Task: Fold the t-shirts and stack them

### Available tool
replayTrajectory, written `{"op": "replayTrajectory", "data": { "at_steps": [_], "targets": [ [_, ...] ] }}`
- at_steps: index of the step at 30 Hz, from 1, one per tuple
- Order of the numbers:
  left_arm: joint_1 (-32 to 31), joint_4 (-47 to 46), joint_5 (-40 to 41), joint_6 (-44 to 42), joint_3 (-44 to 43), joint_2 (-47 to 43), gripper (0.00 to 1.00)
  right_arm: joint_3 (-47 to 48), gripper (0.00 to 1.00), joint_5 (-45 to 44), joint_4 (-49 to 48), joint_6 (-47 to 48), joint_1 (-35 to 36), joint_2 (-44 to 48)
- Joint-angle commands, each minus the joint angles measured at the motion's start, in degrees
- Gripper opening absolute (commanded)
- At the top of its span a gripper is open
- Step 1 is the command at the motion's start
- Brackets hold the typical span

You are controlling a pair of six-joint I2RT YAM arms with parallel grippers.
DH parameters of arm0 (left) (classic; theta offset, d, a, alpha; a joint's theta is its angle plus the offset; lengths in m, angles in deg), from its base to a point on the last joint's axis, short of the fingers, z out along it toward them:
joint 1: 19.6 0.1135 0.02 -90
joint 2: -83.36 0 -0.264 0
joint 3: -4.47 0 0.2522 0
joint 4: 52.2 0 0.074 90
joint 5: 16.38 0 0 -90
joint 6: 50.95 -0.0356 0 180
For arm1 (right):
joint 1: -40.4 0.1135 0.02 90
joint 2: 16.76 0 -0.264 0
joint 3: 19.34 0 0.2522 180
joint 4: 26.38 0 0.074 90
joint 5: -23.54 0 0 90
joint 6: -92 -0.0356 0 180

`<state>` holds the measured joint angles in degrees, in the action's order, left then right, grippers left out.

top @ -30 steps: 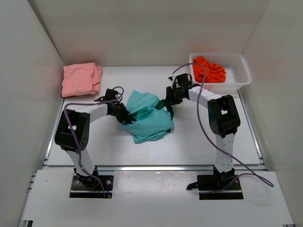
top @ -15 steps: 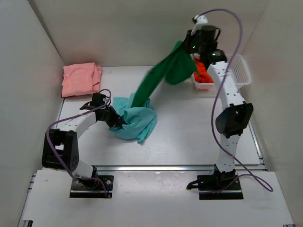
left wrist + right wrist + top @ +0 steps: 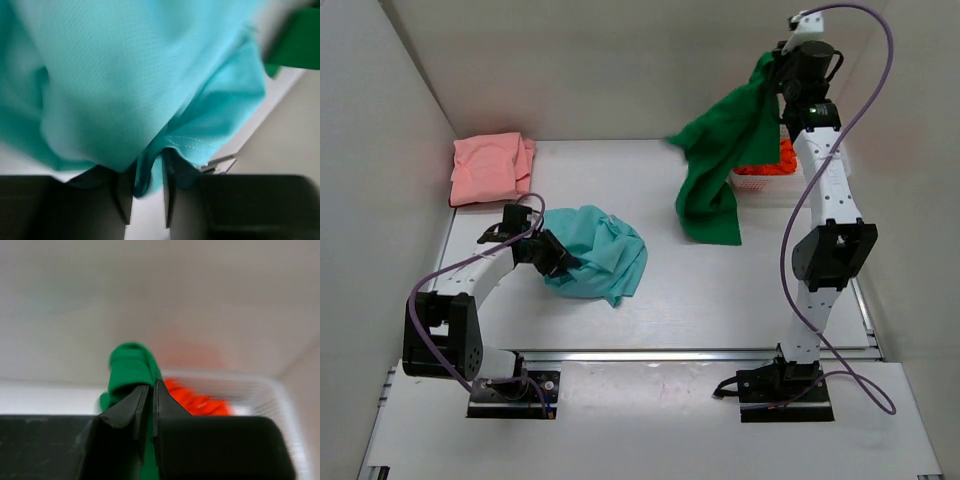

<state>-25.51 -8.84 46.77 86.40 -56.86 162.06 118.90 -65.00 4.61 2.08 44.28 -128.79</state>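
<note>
The dark green t-shirt [image 3: 720, 165] hangs from my right gripper [image 3: 782, 72], raised high at the back right; its hem drapes near the table. In the right wrist view the gripper [image 3: 150, 390] is shut on the green fabric [image 3: 129, 367]. The teal t-shirt [image 3: 600, 252] lies crumpled on the table centre-left. My left gripper [image 3: 553, 262] is at its left edge, opening around a loose fold of teal cloth [image 3: 145, 175]. The salmon pink t-shirt [image 3: 492, 167] lies folded at the back left corner.
A white mesh basket [image 3: 760, 180] with orange cloth [image 3: 775, 160] stands at the back right, mostly hidden behind the green shirt and the right arm. White walls close in the table on three sides.
My right gripper has lifted the green shirt up and to the right, pulling it free of the teal shirt. My left gripper has drawn the teal shirt slightly left.
</note>
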Motion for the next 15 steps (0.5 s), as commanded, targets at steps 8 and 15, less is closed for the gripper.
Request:
{"op": "replayTrajectory", "data": {
  "at_steps": [8,15],
  "targets": [
    [2.8,5.6,0.4,-1.7,6.1,-2.8,0.56,12.0,0.00,-14.7,-15.1,5.6,-10.6,-7.4],
    [4.7,4.9,-0.1,-0.9,7.9,-3.8,0.55,4.2,0.55,-14.9,-11.9,6.8,-9.1,-5.1]
  ]
}}
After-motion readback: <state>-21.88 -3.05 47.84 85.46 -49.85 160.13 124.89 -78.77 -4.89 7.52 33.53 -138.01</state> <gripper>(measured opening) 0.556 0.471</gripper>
